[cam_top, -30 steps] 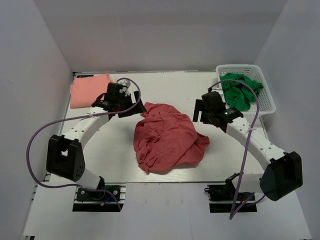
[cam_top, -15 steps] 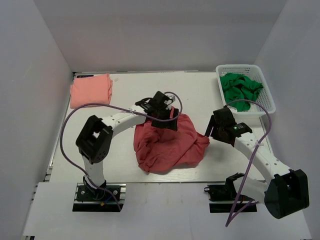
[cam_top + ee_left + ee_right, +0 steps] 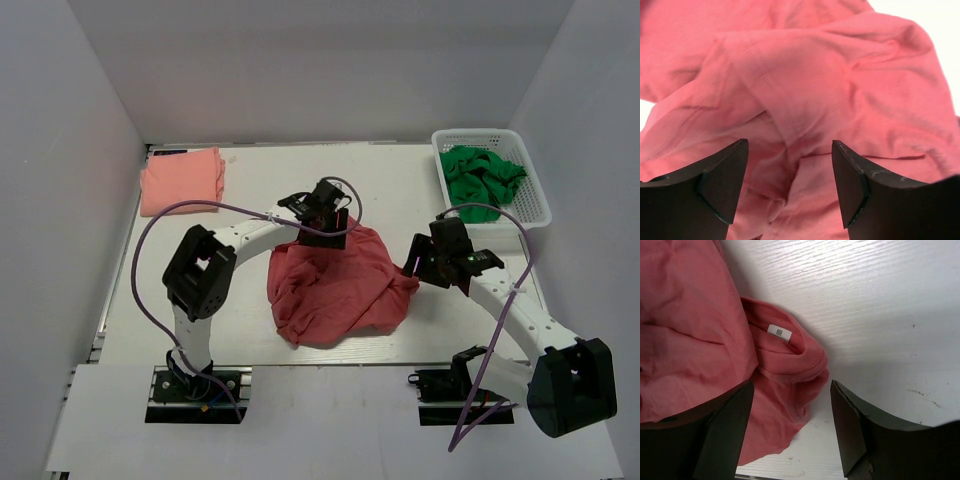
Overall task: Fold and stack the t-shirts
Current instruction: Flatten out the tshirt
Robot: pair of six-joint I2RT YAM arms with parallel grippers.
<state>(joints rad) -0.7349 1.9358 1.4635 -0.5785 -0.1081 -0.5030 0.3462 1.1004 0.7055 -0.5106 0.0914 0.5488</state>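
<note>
Heap of brick-red t-shirt (image 3: pixel 335 285), crumpled and unfolded, on the white table (image 3: pixel 240 320); taken as the landmark for everything else.

Left gripper (image 3: pixel 322 236) at the heap's far edge, low over the cloth. Seen from the left wrist camera: jaws well apart, dark fingers (image 3: pixel 722 175) on either side of a raised fold with a stitched hem across it. Cloth filling the view under the gap, yet not pinched between the pads as far as can be seen. Nothing held.

Right gripper (image 3: pixel 413 266) at the heap's right-hand tip, just over the edge of the cloth. Seen from the right wrist camera: jaws likewise apart, straddling the shirt's ribbed collar (image 3: pixel 800 357), with a small white label (image 3: pixel 779 332) showing inside the neckline and bare table to the right of it. No grip on the cloth visible.

Salmon-pink t-shirt (image 3: pixel 180 180) folded flat, well apart from the heap, beyond it to the far left, by the table's back corner. Untouched by either arm.

White basket (image 3: pixel 540 205) well apart from the heap too, beyond it to the far right, with green cloth (image 3: pixel 482 172) bundled inside.

Purple cable (image 3: pixel 150 260) arching out to the left of the heap, from the left arm; another one curving above the right arm, to the right of the heap.
</note>
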